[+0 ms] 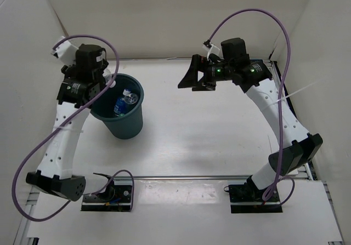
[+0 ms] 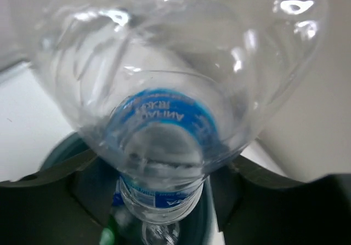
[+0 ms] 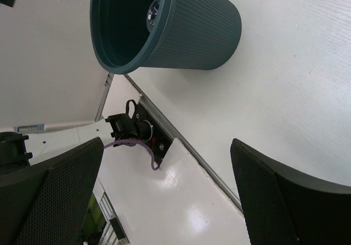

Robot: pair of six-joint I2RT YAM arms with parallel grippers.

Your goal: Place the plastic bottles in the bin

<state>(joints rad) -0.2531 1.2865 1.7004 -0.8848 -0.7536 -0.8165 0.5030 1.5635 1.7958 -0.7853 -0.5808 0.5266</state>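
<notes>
The bin (image 1: 130, 125) stands at the left of the table. My left gripper (image 1: 90, 67) hangs over its left rim. A clear plastic bottle (image 2: 164, 91) with a blue label fills the left wrist view, base towards the camera and neck down between the fingers (image 2: 77, 187), above the bin (image 2: 57, 149). The opening pads no longer press on it. A bottle (image 1: 124, 102) shows inside the bin, with a green bit (image 2: 107, 237) below. My right gripper (image 1: 186, 80) is open and empty, aimed left at the bin (image 3: 186, 31), where a clear bottle (image 3: 155, 12) shows.
White walls close in the table at the left, back and right. The arm bases (image 1: 109, 193) and a metal rail (image 1: 208, 177) lie along the near edge. Purple cables loop above both arms.
</notes>
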